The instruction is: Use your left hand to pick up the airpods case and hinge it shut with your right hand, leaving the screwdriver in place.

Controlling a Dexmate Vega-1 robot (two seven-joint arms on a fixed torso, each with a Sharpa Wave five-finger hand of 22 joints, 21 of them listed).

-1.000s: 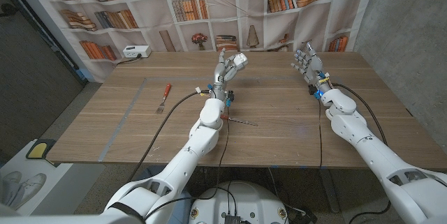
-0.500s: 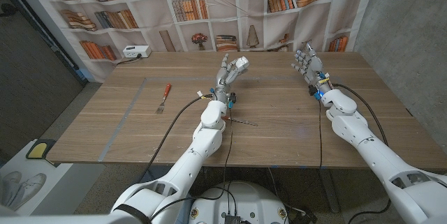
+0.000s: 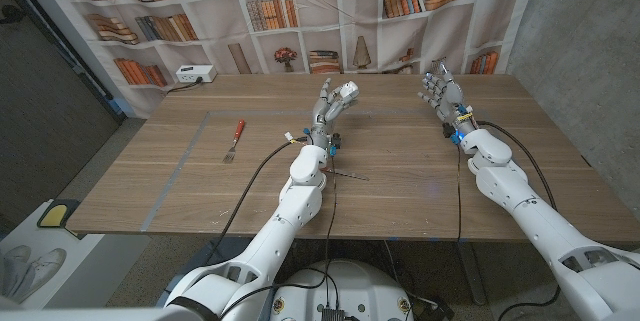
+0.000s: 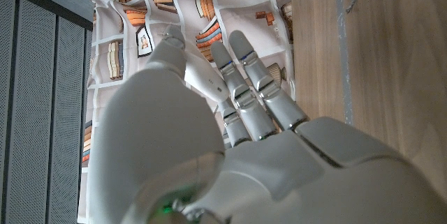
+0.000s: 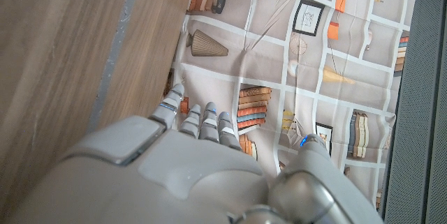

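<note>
In the head view my left hand [image 3: 330, 101] is raised above the middle of the table's far half and grips a small white airpods case [image 3: 347, 89] at its fingertips. The case is too small to tell how its lid stands. In the left wrist view my left hand [image 4: 251, 133] shows from behind, fingers reaching up. My right hand [image 3: 438, 88] stands apart to the right near the far edge, fingers spread and holding nothing; its palm [image 5: 174, 168] shows in the right wrist view. The red-handled fork [image 3: 236, 138] lies on the table's left part.
A white power strip [image 3: 194, 75] sits at the table's [image 3: 400, 161] back left corner. A thin dark rod [image 3: 346, 174] lies beside my left forearm. A bookshelf backdrop hangs behind the far edge. Blue tape lines run across the left side.
My left hand has drifted slightly to the right and lower, still holding the case. My right hand has stayed where it was.
</note>
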